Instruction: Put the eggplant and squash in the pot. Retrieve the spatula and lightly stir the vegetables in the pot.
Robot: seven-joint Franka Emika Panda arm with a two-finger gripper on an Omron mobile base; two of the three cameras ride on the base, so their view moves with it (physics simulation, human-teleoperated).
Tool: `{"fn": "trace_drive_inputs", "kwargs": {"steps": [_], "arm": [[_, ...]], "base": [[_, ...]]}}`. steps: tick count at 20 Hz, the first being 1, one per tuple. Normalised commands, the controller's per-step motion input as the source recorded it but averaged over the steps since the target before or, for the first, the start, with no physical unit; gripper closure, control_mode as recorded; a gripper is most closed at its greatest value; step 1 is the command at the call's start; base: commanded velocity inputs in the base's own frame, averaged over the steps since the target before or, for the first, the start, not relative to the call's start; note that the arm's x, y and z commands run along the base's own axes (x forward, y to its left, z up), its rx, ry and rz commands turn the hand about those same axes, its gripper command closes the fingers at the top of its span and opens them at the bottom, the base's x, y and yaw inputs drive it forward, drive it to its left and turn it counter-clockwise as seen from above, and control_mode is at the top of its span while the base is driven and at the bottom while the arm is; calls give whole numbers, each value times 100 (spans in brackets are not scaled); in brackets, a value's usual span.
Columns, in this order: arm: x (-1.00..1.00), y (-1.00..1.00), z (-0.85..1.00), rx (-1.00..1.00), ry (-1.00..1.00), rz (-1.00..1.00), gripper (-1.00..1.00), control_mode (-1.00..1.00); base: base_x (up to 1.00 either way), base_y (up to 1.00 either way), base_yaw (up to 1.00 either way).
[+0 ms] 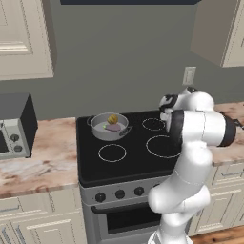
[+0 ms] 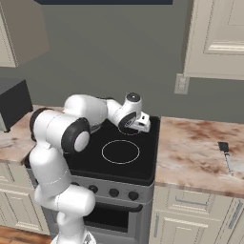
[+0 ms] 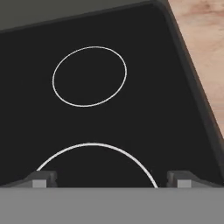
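The grey pot (image 1: 109, 127) stands on the stove's back left burner. Inside it lie the yellow-green squash (image 1: 112, 118) and the purple eggplant (image 1: 113, 127), side by side. My gripper (image 2: 142, 127) hovers low over the right half of the black stove top (image 3: 131, 113), well to the right of the pot. In the hand view its fingertips (image 3: 41, 179) stand wide apart, open, with nothing between them and two burner rings below. The spatula (image 2: 225, 154), dark-bladed with a grey handle, lies on the counter right of the stove.
A microwave (image 1: 13, 129) sits on the left counter (image 1: 43, 162). The marbled right counter (image 2: 195, 152) carries the spatula. Wall cabinets (image 2: 217, 38) hang above both sides, and an outlet (image 2: 181, 84) is on the back wall. Knobs (image 1: 119, 194) line the stove front.
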Motion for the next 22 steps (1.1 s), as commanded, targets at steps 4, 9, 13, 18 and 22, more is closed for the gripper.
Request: {"fn": "trace_drive_inputs", "kwargs": {"steps": [4, 9, 13, 18, 22], "arm": [[-78, -36, 8, 0, 6, 0, -100, -100], [-69, 23, 32, 0, 5, 5, -100, -100], [-70, 58, 29, -3, 0, 3, -100, -100], [-49, 61, 2, -11, 7, 0, -100, -100], [-51, 50, 1, -10, 7, 0, -100, -100]], "base": [[0, 0, 0], [0, 0, 0], [0, 0, 0], [0, 0, 0], [0, 0, 0]]}}
